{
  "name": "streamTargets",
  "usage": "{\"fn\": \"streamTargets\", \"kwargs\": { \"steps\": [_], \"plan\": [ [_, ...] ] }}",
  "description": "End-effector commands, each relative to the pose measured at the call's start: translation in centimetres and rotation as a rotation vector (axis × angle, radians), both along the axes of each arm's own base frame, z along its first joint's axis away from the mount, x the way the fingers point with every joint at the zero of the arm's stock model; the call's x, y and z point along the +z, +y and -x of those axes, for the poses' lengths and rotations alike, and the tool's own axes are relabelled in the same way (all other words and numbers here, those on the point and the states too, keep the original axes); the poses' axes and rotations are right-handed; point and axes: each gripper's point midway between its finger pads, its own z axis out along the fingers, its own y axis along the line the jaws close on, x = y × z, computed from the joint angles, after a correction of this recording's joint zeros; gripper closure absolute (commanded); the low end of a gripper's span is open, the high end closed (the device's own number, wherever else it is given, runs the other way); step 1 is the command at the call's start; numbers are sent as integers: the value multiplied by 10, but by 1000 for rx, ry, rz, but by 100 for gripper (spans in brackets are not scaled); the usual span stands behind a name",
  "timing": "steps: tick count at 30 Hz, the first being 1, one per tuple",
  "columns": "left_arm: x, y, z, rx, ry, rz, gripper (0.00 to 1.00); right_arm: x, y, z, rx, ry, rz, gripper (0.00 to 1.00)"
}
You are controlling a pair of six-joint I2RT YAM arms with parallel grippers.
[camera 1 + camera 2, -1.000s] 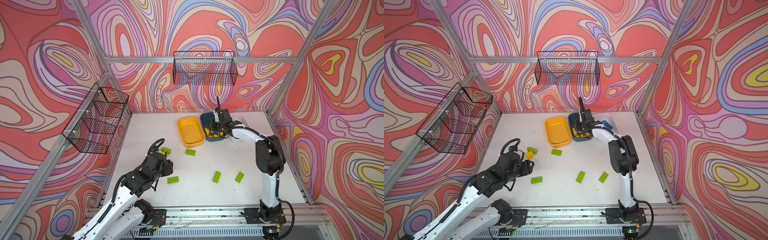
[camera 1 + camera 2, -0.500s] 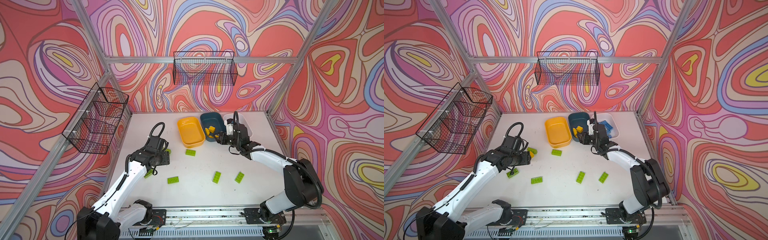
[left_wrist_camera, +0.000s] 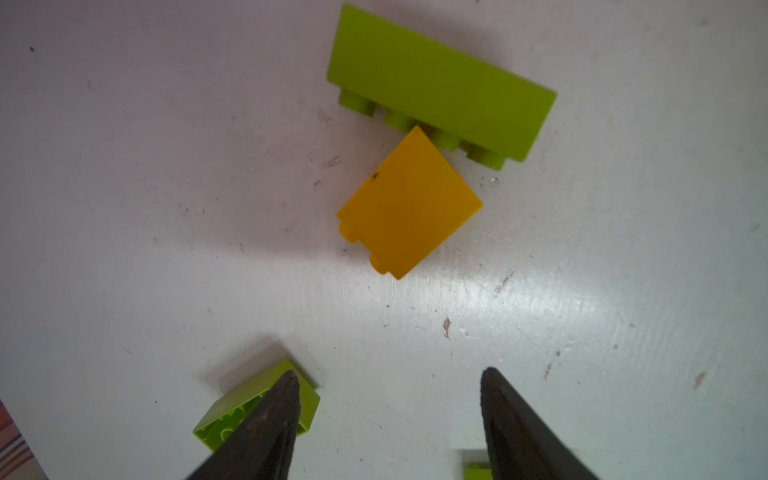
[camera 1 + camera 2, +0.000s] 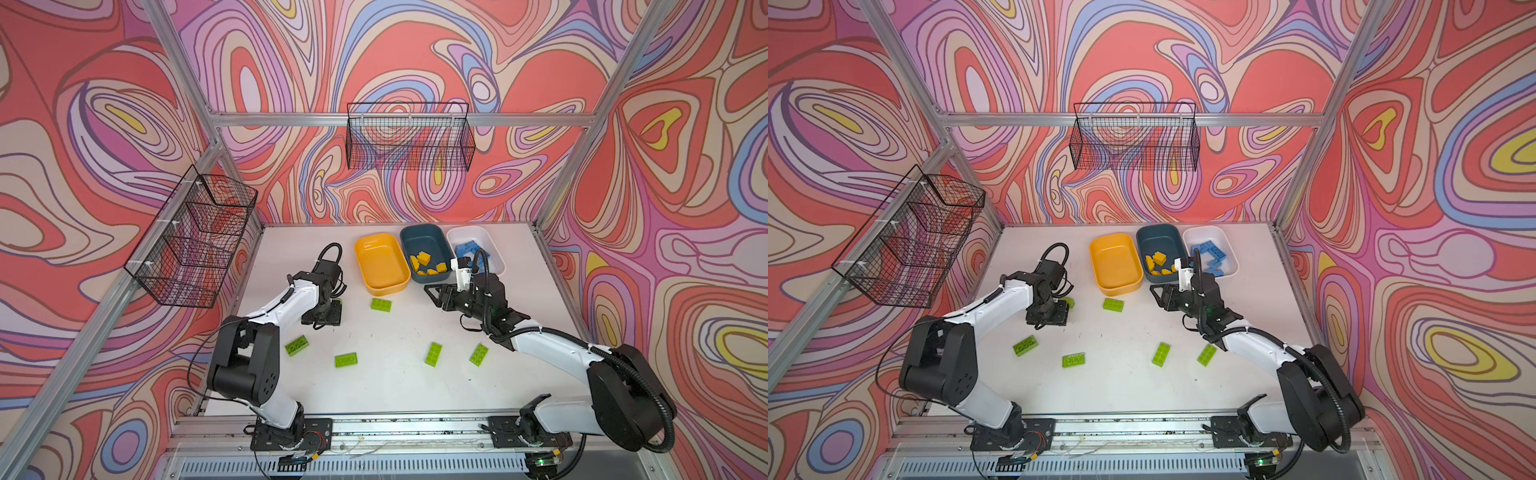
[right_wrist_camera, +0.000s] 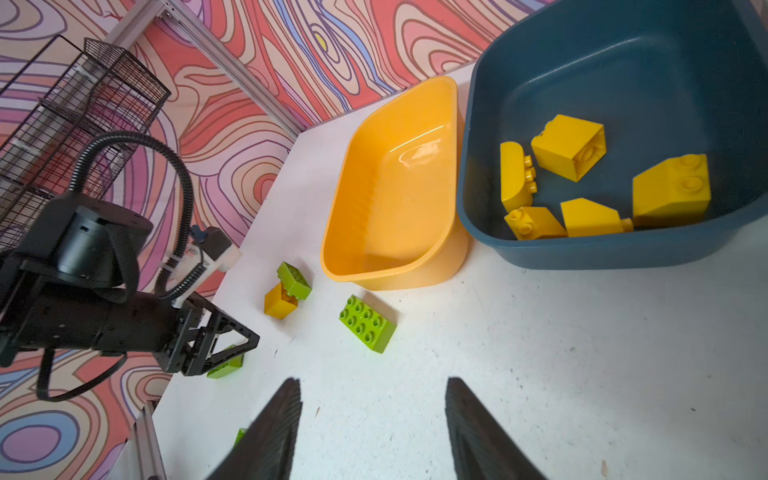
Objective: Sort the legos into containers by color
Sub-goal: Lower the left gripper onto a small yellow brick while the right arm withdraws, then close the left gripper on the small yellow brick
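Observation:
My left gripper [image 3: 389,374] hangs open and empty over the white table [image 4: 390,386]. Just ahead of it lie a yellow brick [image 3: 409,208] and a long green brick [image 3: 440,83], touching at a corner. Another green brick [image 3: 257,407] shows behind one fingertip. My right gripper [image 5: 372,381] is open and empty, low over the table in front of the dark blue container [image 5: 582,249], which holds several yellow bricks [image 5: 569,145]. The yellow container [image 4: 381,262] is empty. The white container [image 4: 494,245] holds blue bricks [image 4: 1210,251]. Several green bricks [image 4: 381,304] lie scattered.
Two black wire baskets hang on the walls, one at the left [image 4: 195,237] and one at the back [image 4: 409,137]. An aluminium rail [image 4: 395,424] carrying both arm bases runs along the table's front edge. In both top views, green bricks [image 4: 1160,354] lie across the front half of the table.
My right gripper has drawn back from above the dark blue container to the table in front of it. My left arm has swung toward the back, over the yellow and green bricks.

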Motion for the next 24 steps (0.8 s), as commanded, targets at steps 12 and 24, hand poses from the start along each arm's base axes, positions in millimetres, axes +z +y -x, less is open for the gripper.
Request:
{"fn": "streamTargets", "kwargs": {
  "steps": [12,24],
  "plan": [
    [-20,16,-49,-49,39,-135,32,13,3,4,12,-35,-68,42],
    [-34,10,-59,-38,49,-107,46,4,5,2,13,-15,-72,42]
  ]
}}
